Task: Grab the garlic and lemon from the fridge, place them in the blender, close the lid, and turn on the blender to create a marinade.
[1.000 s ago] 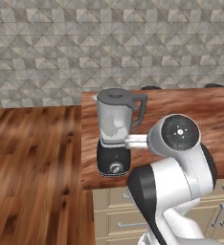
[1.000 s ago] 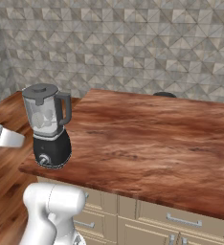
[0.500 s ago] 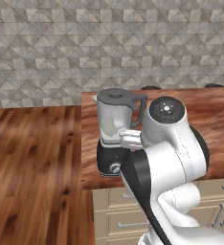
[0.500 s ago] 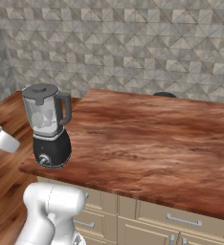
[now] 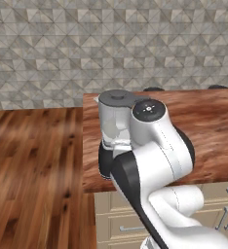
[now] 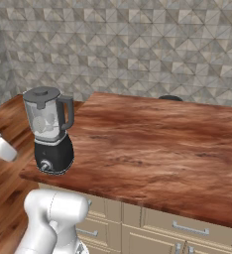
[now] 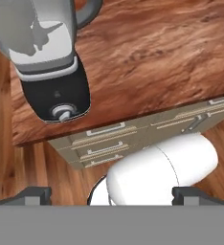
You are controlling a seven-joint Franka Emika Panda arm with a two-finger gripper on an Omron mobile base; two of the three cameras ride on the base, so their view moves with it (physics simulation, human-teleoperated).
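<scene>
The blender [image 6: 49, 131] stands at the counter's front left corner, a clear jar on a black base with a silver knob [image 6: 47, 165]. The dark lid [image 6: 41, 93] sits on the jar. Pale lumps [image 6: 41, 121] show through the jar; I cannot tell garlic from lemon. My arm hides part of the blender [image 5: 111, 127] in the left base view, under its lid [image 5: 117, 96]. My gripper [image 7: 113, 196] is open, off the counter's front edge, facing the blender [image 7: 54, 91] and its knob [image 7: 62, 111], apart from both. The fridge is out of view.
The wooden counter [image 6: 157, 144] runs right from the blender, with tan drawers [image 6: 187, 228] below its front edge. Wood floor [image 5: 33, 175] lies to the left. Two dark round things [image 5: 153, 89] sit at the counter's back edge against the tiled wall.
My arm's elbow has swung left and now covers the blender's base in the left base view. The blender has not moved and the jaws stay wide.
</scene>
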